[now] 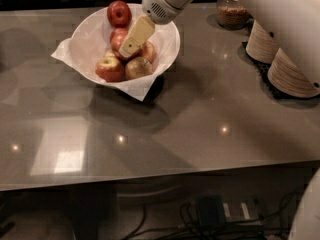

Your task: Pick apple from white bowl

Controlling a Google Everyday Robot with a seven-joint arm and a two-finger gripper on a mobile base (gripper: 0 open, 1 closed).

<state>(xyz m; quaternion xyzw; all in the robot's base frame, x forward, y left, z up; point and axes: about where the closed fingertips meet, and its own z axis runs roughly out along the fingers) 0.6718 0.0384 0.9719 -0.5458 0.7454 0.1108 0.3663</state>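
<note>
Grey glossy counter (pixel 200 134), lights mirrored along its near edge. Further back, left of centre and toward the far edge, you have the white bowl (pixel 169 44), with paper liner (pixel 142 91) corners poking over the rim.

Front of the pile: two smaller blushed apples (pixel 110 69), side by side and touching. Behind them, mid-pile, sits the apple (pixel 115 38): big, orange-red, glossy. It leans on its neighbours and only its left part shows.

The gripper (pixel 125 48) slants down across it from the upper right, tip at or just above the skin. You can't confirm contact, and you can't tell whether the gripper is open or closed.

Darker crimson apple (pixel 119 13) rests highest, against the bowl's far wall. Paper plate stacks (pixel 290 74) stand at the right edge and a jar (pixel 232 11) at the far edge, both well apart from the bowl.

Handling, as judgement:
- **Feel:** the apple looks rigid and fairly heavy for its size, and the waxy skin is probably slippery.
- **Where to grip:** it is round, so an off-centre pinch will likely squirt it out. Take it across the widest part, on opposite sides, coming from above.
- **Force:** squeeze firmly but not hard, since it bruises.
- **On the lift:** expect the neighbours to roll. The liner looks loose and may drag.
</note>
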